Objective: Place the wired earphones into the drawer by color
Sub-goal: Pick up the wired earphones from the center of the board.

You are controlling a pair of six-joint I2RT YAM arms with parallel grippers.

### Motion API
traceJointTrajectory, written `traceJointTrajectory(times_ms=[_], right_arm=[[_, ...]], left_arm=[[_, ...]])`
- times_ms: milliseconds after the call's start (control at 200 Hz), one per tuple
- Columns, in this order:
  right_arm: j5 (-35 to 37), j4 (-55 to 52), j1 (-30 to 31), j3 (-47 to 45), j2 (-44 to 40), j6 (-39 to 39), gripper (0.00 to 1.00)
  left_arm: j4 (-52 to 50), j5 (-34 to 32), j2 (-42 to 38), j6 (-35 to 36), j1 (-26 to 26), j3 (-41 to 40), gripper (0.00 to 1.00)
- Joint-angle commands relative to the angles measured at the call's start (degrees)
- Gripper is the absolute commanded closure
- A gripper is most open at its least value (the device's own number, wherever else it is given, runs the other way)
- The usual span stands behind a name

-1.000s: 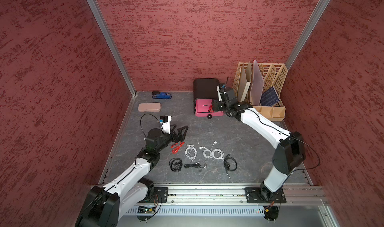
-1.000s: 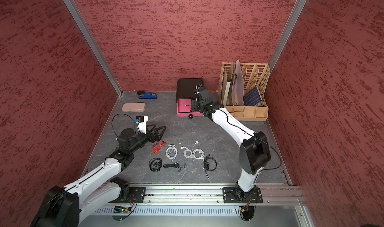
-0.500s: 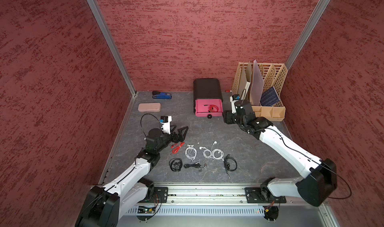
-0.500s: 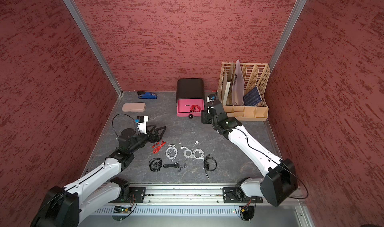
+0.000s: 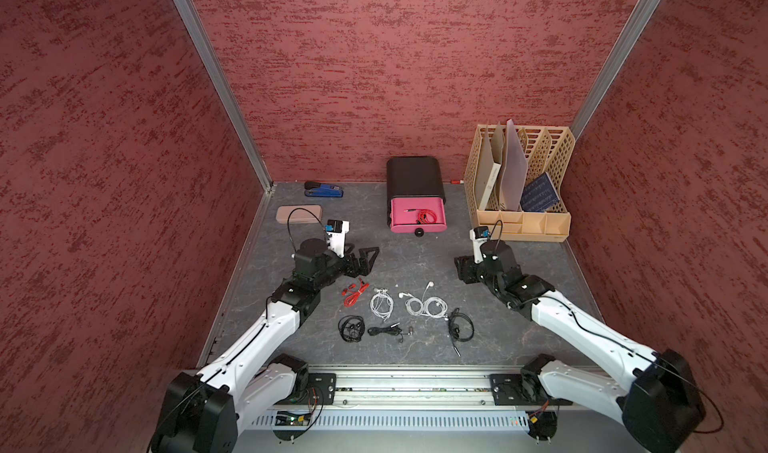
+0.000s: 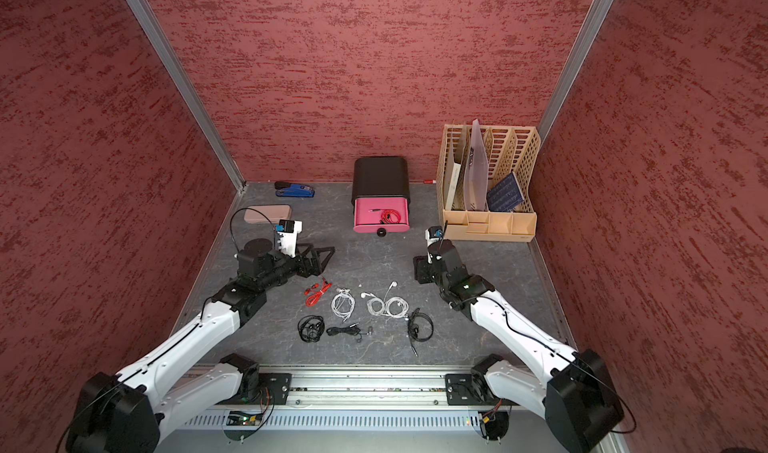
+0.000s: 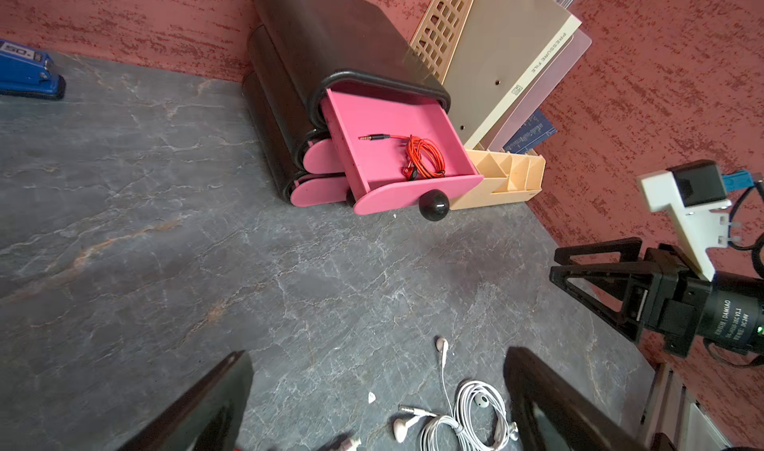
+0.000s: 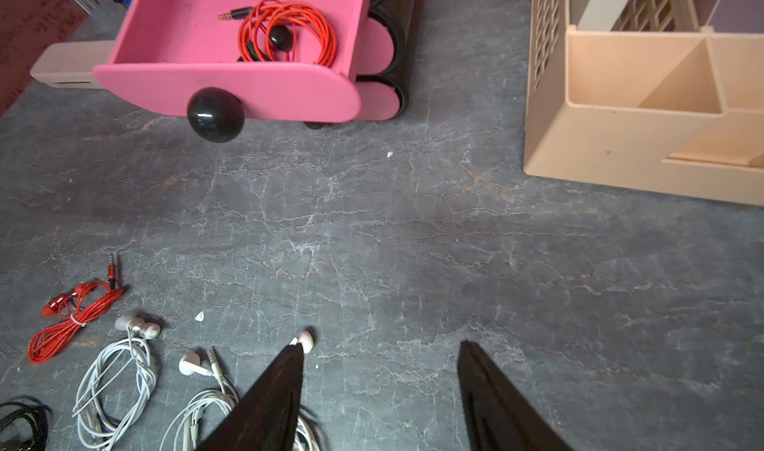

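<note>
Pincer on the left arm (image 5: pixel 365 255) hangs with jaws wide apart and empty, just behind the red earphones (image 5: pixel 353 295) on the worktop (image 5: pixel 415 264). Right of those I see three white earphones (image 5: pixel 382 303) in a row, with three black earphones (image 5: pixel 351 328) in front of them. At the back, the pink drawer (image 5: pixel 399 222) stands pulled out, a second red set (image 5: pixel 426 215) lying inside. My right pincer (image 5: pixel 463 266) is apart too, holding nothing, near the white earphones.
</note>
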Motion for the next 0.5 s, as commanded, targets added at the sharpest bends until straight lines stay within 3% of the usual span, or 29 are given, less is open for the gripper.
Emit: traceJointTrajectory(times_ms=[0, 496], right_arm=[[-1.6, 6.4, -0.2, -2.2, -3.2, -0.9, 0.36], [-0.9, 7.9, -0.2, -4.4, -6.1, -0.8, 0.35]], left_arm=[[-9.6, 1.2, 0.7, -0.5, -0.5, 0.2, 0.00], [-24.8, -12.8, -0.8, -7.7, -8.8, -1.5, 0.00]])
